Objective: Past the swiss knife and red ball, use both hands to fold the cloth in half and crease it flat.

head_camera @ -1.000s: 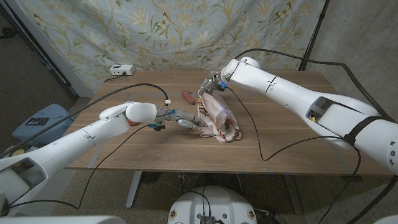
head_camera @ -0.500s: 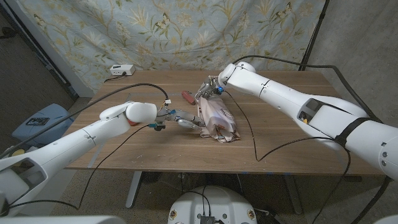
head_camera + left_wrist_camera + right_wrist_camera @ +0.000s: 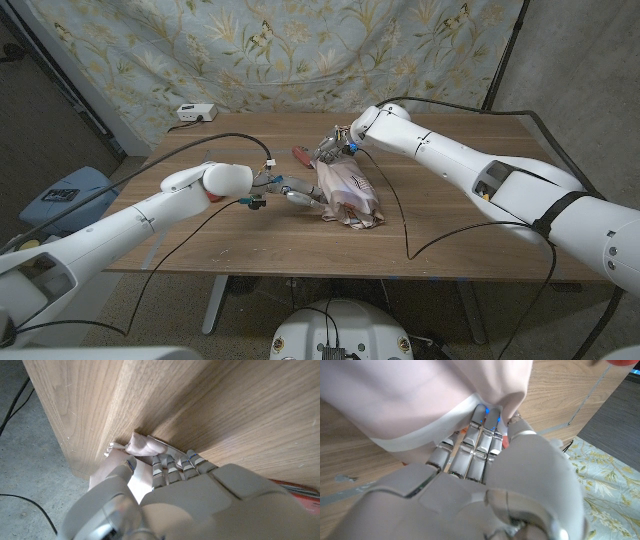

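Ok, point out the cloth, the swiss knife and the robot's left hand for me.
cloth (image 3: 350, 195), head view, middle of the bunched fabric.
swiss knife (image 3: 300, 156), head view, its red body beside the cloth's far end.
left hand (image 3: 290, 191), head view, middle of the hand at the cloth's near edge.

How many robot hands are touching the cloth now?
2. The left hand holds the cloth at its near left edge; the right hand grips its far edge, close to the swiss knife.

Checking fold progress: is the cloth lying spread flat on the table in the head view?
No, the cloth sits bunched, with the right hand and left hand on it.
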